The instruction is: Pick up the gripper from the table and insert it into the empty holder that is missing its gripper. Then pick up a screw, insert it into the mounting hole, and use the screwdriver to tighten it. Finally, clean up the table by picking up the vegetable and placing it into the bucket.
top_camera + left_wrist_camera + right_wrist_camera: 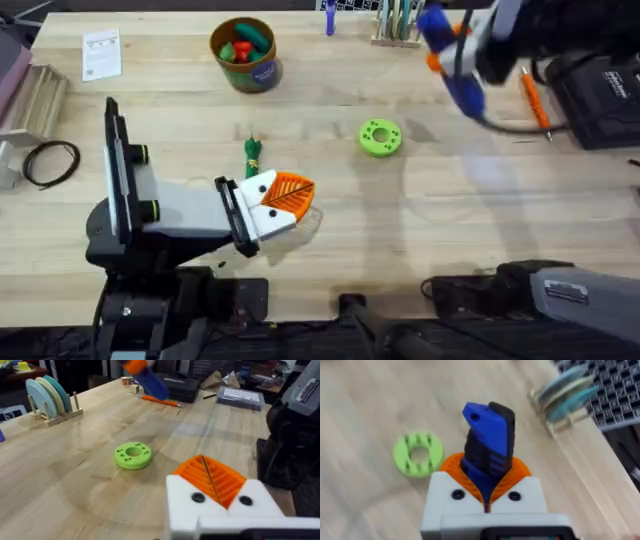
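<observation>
Tabletop (400,230): cleanup outstanding. Bucket (246,55) at 11 o'clock, holding toy vegetables. Right tool (487,495) raised at 1 o'clock, clamped on blue screwdriver (487,442). Left tool (290,195) low at centre-left, pads together, empty. Green vegetable (251,154) loose just beyond it, not yet binned.

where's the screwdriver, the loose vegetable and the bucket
screwdriver (487,440): right wrist view, on its blue body above the right gripper's pads.
vegetable (252,153): overhead view, on its green middle.
bucket (262,73): overhead view, on its side wall by the label.
</observation>
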Available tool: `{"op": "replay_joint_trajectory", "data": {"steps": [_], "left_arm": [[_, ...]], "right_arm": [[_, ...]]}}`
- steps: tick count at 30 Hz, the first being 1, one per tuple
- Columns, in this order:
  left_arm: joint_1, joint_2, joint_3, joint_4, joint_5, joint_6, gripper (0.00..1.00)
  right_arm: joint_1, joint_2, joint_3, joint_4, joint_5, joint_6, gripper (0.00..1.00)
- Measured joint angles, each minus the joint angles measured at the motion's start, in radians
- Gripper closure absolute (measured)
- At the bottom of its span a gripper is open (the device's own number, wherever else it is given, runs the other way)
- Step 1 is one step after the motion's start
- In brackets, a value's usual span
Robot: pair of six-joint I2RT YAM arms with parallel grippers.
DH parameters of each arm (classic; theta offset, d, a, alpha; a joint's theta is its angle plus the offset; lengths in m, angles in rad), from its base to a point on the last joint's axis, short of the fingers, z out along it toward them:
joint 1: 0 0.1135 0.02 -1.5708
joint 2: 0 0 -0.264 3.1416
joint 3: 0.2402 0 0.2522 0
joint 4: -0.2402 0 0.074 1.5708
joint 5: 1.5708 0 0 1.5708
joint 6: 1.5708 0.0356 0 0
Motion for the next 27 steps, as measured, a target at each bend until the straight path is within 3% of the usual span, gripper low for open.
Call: {"op": "replay_joint_trajectory", "data": {"steps": [4,12,27], "left_arm": [[0.0,0.0,0.0,0.0,0.0,0.0,0.996],[0.0,0.0,0.0,0.0,0.0,0.0,0.996],[0.0,0.0,0.0,0.0,0.0,0.0,0.997]], "right_arm": [[0.0,0.041,0.0,-0.083,0.18,-0.205,0.982],[-0.002,0.156,0.0,-0.139,0.337,-0.409,0.982],[-0.002,0.335,0.0,-0.205,0.452,-0.482,0.982]]}}
